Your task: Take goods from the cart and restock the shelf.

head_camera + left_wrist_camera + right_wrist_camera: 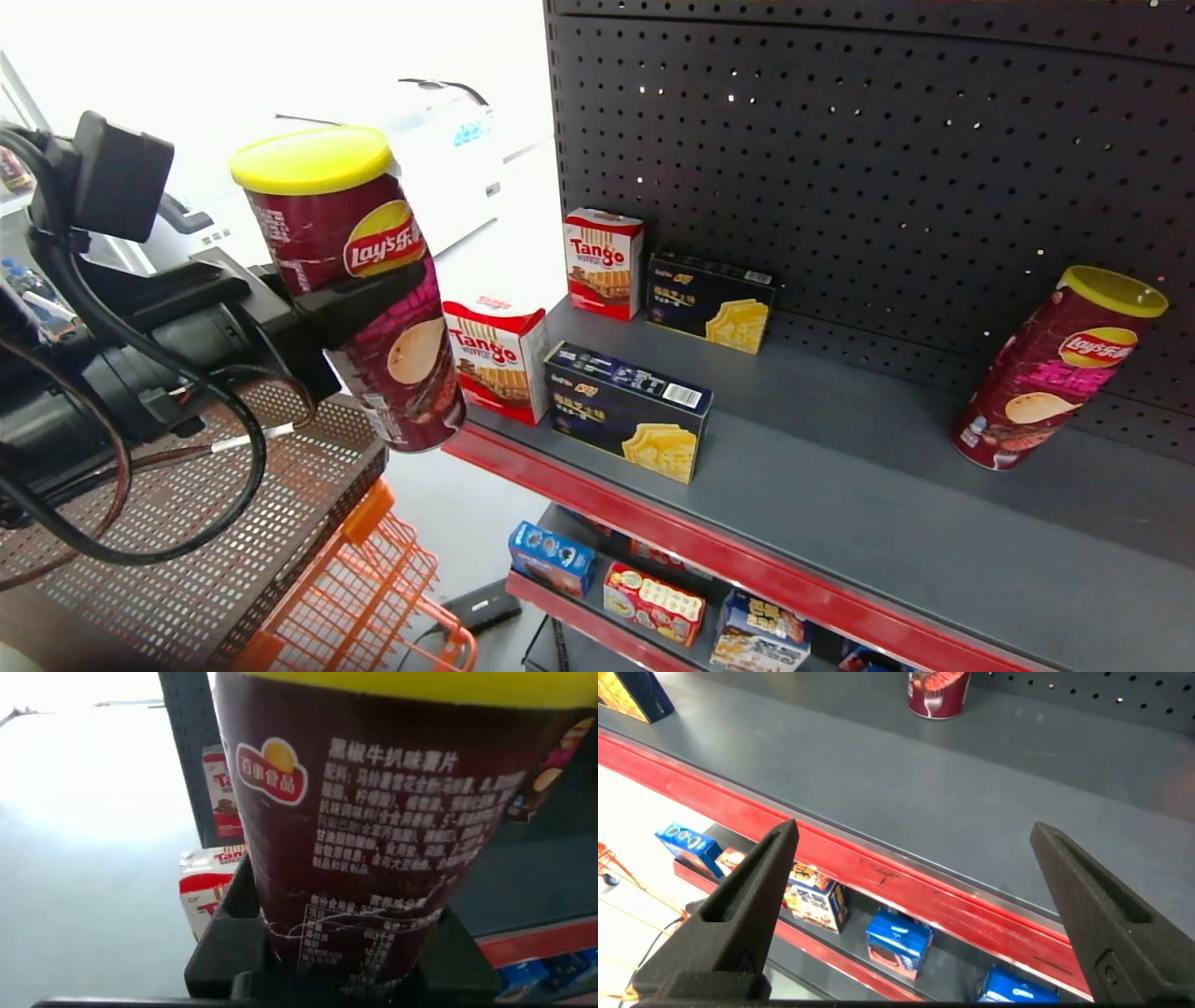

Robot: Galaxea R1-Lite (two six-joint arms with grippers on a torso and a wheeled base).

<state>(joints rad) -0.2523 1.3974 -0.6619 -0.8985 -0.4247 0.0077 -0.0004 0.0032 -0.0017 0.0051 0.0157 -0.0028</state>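
- The left tool is clamped on the held chips can, a maroon tube with a yellow lid. Its dark fingers press the tube's middle from both sides.
- In the left wrist view the same tube stands up between the tool's two black pads, printed side toward the camera.
- The tube is in the air, nearly upright with its lid on top. Its lower end is near the shelf's left front corner, above the cart.
- The cart is orange wire, with a perforated metal tray on top, under the left arm.
- The right tool is spread wide and grips nothing. It hangs over the red edge of the shelf.
- Below that edge, the lower shelf carries small blue and patterned boxes.
- At the front of the grey shelf stand the front wafer box, red and white, and just beside it the front dark box.
- Behind them, near the back, are the rear wafer box and the rear dark box.
- Well apart to the right, the second chips can stands lid up on the shelf, close to the pegboard.
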